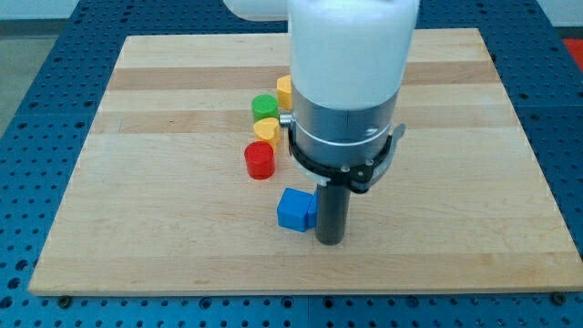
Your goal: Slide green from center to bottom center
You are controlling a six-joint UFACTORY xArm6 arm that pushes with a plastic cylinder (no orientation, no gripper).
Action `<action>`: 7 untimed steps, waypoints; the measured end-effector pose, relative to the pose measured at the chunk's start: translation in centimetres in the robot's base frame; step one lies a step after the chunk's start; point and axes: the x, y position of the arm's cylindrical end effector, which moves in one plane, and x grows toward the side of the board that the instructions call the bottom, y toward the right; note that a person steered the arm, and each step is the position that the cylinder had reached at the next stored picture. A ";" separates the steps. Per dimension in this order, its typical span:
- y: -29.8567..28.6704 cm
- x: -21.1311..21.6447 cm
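A green cylinder [264,106] stands near the board's middle, above the tip and to its left. A yellow block [266,128] sits just below it and another yellow block [284,90] just to its upper right, partly hidden by the arm. A red cylinder [260,160] stands below those. A blue cube [295,210] lies lower down. My tip [330,240] rests on the board right beside the blue cube's right side, touching or nearly so. The tip is well below the green cylinder.
The wooden board [137,228] lies on a blue perforated table [36,55]. The arm's wide white and grey body [351,82] hides the board's middle behind it.
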 end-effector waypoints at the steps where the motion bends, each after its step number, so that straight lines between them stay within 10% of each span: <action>1: 0.0 -0.2; 4: 4.1 1.7; 7: 8.7 -11.6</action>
